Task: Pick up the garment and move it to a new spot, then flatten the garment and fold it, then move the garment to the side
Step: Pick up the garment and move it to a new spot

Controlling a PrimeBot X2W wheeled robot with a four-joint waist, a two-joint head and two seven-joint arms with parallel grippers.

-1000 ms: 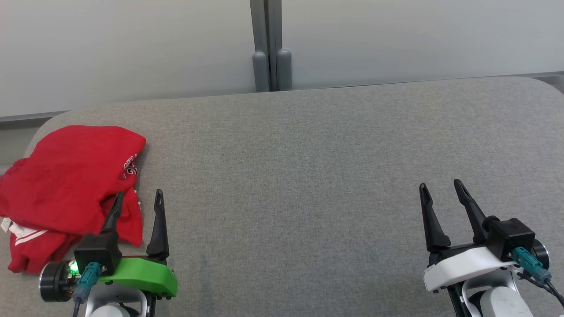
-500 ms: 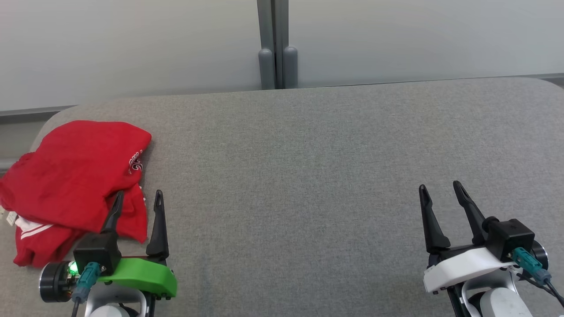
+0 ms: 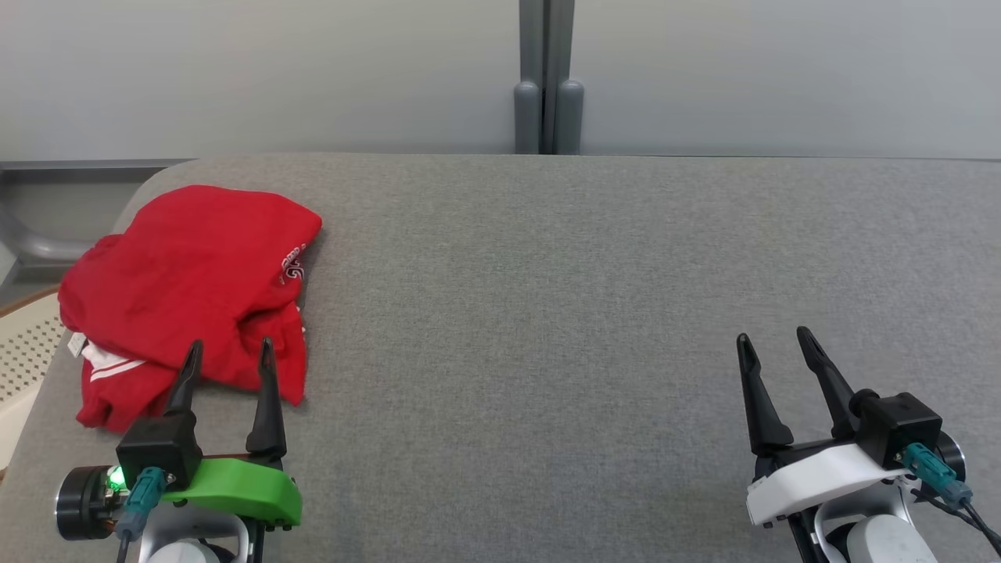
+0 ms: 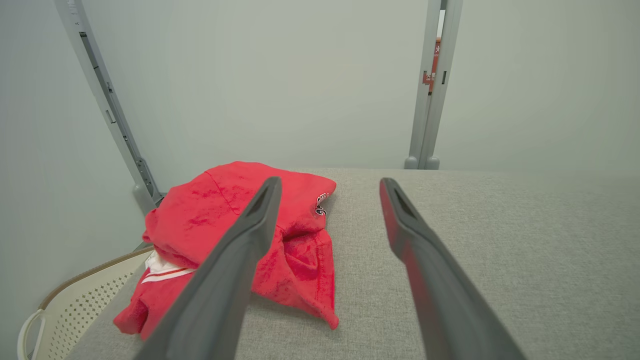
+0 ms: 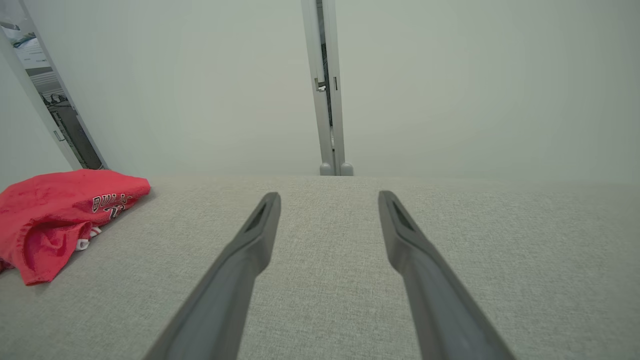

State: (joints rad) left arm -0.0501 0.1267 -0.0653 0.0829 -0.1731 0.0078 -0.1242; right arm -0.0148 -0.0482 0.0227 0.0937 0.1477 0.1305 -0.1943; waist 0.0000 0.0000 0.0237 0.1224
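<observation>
Head view: grey fabric-covered table (image 3: 547, 313) seen from above, its far left corner rounded, one gripper at each near corner
Garment: red garment (image 3: 195, 274) lying crumpled in a loose heap on the far left part of the table, close to the left edge
Garment detail: dark and white lettering on the fold at its right side; white striped trim showing at its near left edge
Left gripper: green-bodied left gripper (image 3: 231, 344) at lower left, jaws spread apart with nothing between them; both fingertips overlap the garment's near edge; whether they touch the cloth cannot be told
Left wrist view: one finger crosses the red heap, the other stands over bare grey fabric just beside it
Right gripper: white-bodied right gripper (image 3: 773, 335) at lower right, jaws spread wide and empty, over bare table, well apart from the garment
Right wrist view: garment at far left, bare fabric ahead between the fingers
Basket: white perforated basket (image 3: 27, 344) beside the table's left edge, lower than the tabletop
Background: pale wall panels (image 3: 235, 70) joined by a grey post (image 3: 547, 78) behind the table's far edge
</observation>
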